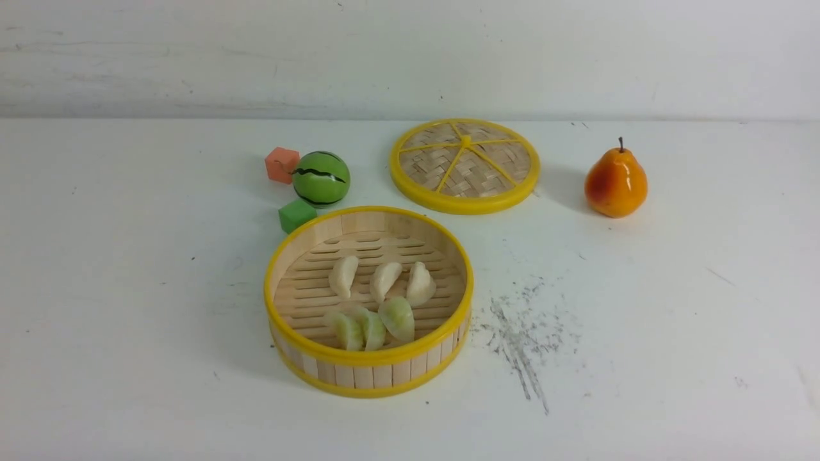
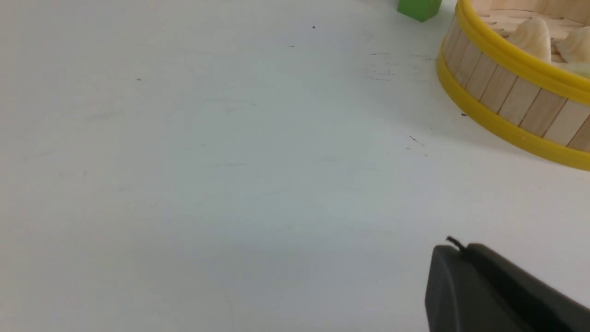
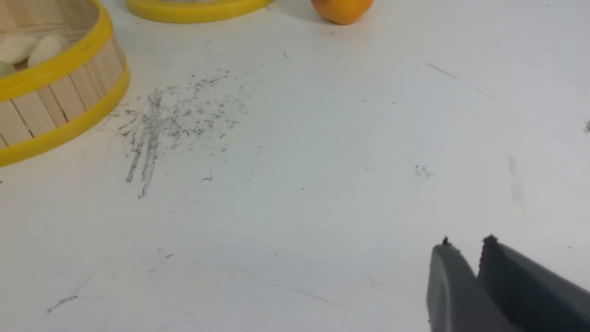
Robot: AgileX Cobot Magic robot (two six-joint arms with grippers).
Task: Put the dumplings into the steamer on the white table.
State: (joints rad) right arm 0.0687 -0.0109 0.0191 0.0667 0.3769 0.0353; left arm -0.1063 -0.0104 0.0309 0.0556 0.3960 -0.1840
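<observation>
All six dumplings (image 1: pixel 375 301) lie inside the steamer (image 1: pixel 368 358), on its slatted floor. Three cream ones form a row at the middle of the steamer, and three pale green ones lie just beside them, close to the steamer's near wall, touching each other. The steamer stands upright on the surface (image 1: pixel 128 320). I see no dumpling outside the steamer, so I judge that the task is finished or almost finished.

The left end effector (image 2: pixel 454 251) hovers low over bare surface, well apart from the steamer, with its tips pressed together and nothing between them. The right end effector (image 3: pixel 465 249) is on the steamer's other side, also apart from it; a narrow gap shows between its tips and it holds nothing.

The dumplings look small, light and smooth, probably of stiff plastic or rubber, so they may slip easily. If one needs moving, I would take it across its thick middle, with the tips on the two flat sides and not on the thin curved edge.

Behind the steamer lie the lid (image 1: pixel 464 165), a toy melon (image 1: pixel 321 178) and two cubes (image 1: pixel 289 192); a pear (image 1: pixel 615 182) stands beside the lid.
</observation>
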